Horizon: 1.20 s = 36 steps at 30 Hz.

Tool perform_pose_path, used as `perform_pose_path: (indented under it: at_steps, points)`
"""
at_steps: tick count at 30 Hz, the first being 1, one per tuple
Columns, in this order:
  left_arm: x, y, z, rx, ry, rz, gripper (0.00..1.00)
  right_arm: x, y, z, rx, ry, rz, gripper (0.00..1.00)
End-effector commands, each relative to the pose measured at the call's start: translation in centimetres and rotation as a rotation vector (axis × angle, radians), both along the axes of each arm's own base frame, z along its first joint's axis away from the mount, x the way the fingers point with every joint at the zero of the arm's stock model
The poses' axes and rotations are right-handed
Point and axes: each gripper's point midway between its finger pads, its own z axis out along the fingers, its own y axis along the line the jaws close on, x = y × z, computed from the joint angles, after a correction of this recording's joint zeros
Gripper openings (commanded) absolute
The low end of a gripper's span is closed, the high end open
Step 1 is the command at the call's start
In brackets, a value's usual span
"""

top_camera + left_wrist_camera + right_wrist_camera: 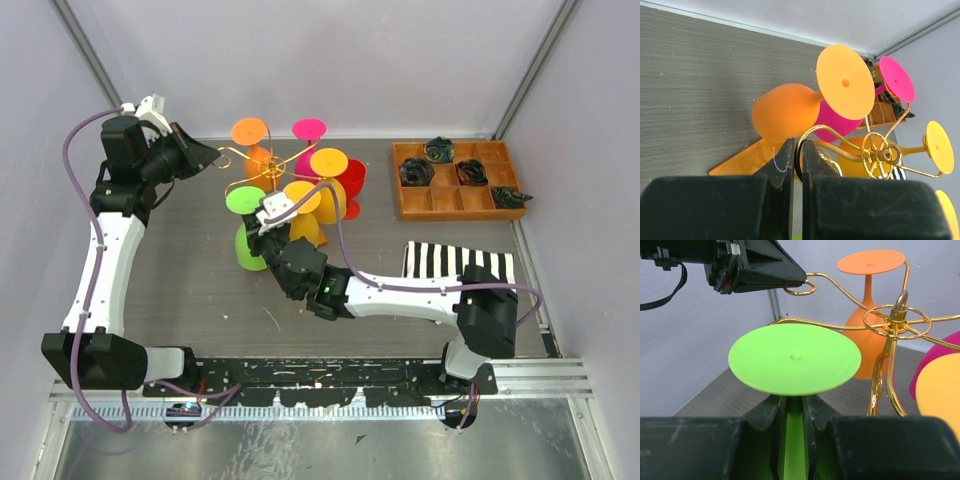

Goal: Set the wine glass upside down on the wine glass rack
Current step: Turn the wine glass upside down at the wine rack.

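Observation:
The wine glass (pixel 246 200) is lime green and upside down, foot up. My right gripper (pixel 268 222) is shut on its stem just below the foot (pixel 795 357), and the stem runs between the jaws of this gripper (pixel 796 402). The glass hangs at the front left of the wine glass rack (pixel 272 172), a gold wire stand. My left gripper (pixel 208 156) is shut on the curled end of one scroll arm (pixel 812 132); that wire loop sits pinched between the jaws of this gripper (pixel 799 146). The left gripper's tip (pixel 799 277) shows above the green foot in the right wrist view.
Several glasses hang upside down on the rack: orange (pixel 250 132), pink (pixel 309 129), yellow (pixel 329 162); a red (pixel 352 180) one stands upright. The rack's wooden base (pixel 745 160) lies below. A compartmented wooden tray (pixel 408 205) with black items stands back right, with a striped cloth (pixel 455 260) in front of it.

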Motion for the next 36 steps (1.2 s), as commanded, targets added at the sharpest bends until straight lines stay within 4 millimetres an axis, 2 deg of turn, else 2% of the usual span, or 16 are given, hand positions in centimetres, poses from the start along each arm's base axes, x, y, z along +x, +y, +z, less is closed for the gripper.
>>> perform_pose_path:
  at_steps: [1,14,29,36]
  points:
    - [-0.8,0.5,-1.0,0.042,0.018,0.008,0.00,1.0,-0.6,3.9,0.103,-0.042,-0.058,0.00]
    - [-0.9,0.9,-1.6,0.062,0.025,0.022,0.00,2.9,-0.7,3.7,0.090,-0.027,-0.139,0.00]
    - [-0.9,0.9,-1.6,0.063,0.026,0.020,0.00,2.5,1.2,2.9,0.037,-0.039,0.011,0.02]
    - [-0.9,0.9,-1.9,0.066,0.032,0.021,0.00,2.3,1.7,2.9,0.019,-0.049,0.076,0.06]
